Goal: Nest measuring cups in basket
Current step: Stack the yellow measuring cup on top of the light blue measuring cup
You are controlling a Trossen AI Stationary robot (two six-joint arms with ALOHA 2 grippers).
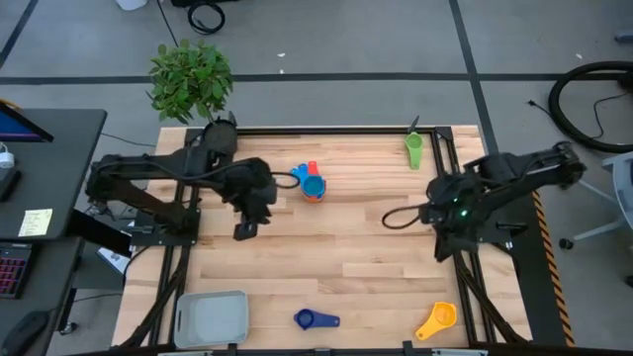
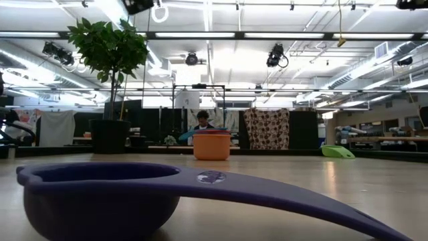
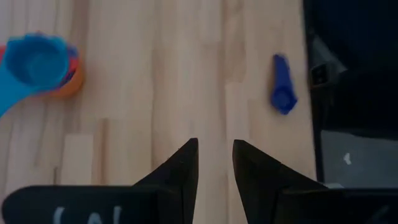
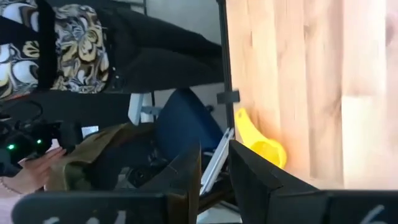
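Observation:
A light blue measuring cup sits nested in a red and an orange one [image 1: 313, 186] [image 3: 38, 62] at the table's middle far part. A green cup [image 1: 413, 148] lies near the far right corner. At the near edge lie a dark blue cup [image 1: 315, 319] [image 3: 283, 87] and a yellow cup [image 1: 436, 320] [image 4: 261, 146]. The grey basket [image 1: 211, 318] stands at the near left corner. My left gripper [image 1: 244, 229] [image 3: 215, 146] hovers over bare wood left of the stack, open by a narrow gap. My right gripper [image 4: 214, 149] hangs at the right side, also narrowly open, holding nothing.
A potted plant [image 1: 191, 79] stands on the table at the far left corner. Black frame rails [image 1: 465, 287] run along the table's right and left sides. Bare wood lies between the stack and the near-edge cups. Beyond the table a person's hand [image 4: 31, 165] shows.

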